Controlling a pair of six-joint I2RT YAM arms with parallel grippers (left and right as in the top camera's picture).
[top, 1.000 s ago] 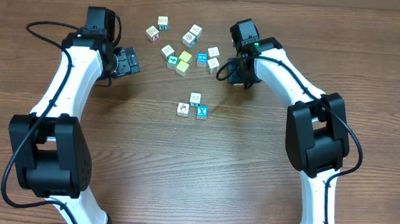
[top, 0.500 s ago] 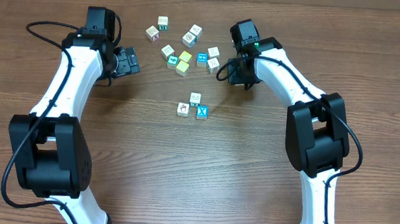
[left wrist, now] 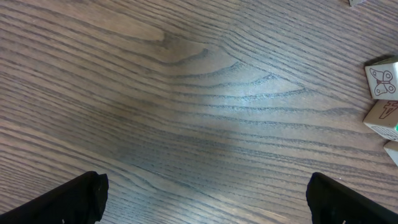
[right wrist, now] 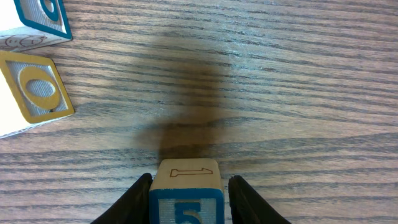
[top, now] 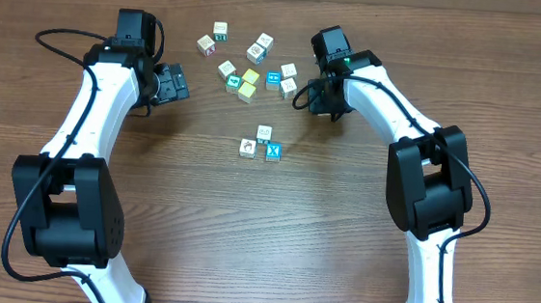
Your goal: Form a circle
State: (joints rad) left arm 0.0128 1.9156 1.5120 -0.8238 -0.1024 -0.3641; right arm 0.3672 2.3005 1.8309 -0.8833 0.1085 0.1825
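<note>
1. Fingers of the right gripper (right wrist: 189, 182) are pinching a wooden cube with a blue 5 (right wrist: 185, 200) on its face, one finger on each side wall. In the wrist view a dark shadow lies on the tabletop (right wrist: 298, 74) at 12 o'clock of the cube, but I judge it still resting rather than lifted clear.
2. Fingers of the left gripper (left wrist: 205, 186) are spread wide over bare wood with nothing between them. A butterfly cube (left wrist: 380, 79) sits at the 3 o'clock edge of that view, untouched.
3. Seen from overhead, the circle (top: 262, 143) is a tight cluster of three cubes in mid-tabletop: white at 12 o'clock, white at 8, bright blue at 4. It lies about 7 o'clock from the right gripper, well apart. A loose scatter of cubes (top: 249, 75) lies at 12 o'clock of the cluster.
4. Step in hand, as I read it: carry the 5 cube to the cluster as its next member.
5. To do it well:
   - Travel high enough to clear the scatter cubes near the gripper, such as the yellow O cube (right wrist: 34, 93).
   - Descend at the cluster's outer edge, just beside a neighbour.
   - Seat the cube flat before letting go.
   - Lift the fingers straight up so they do not nudge the three cubes already placed.
</note>
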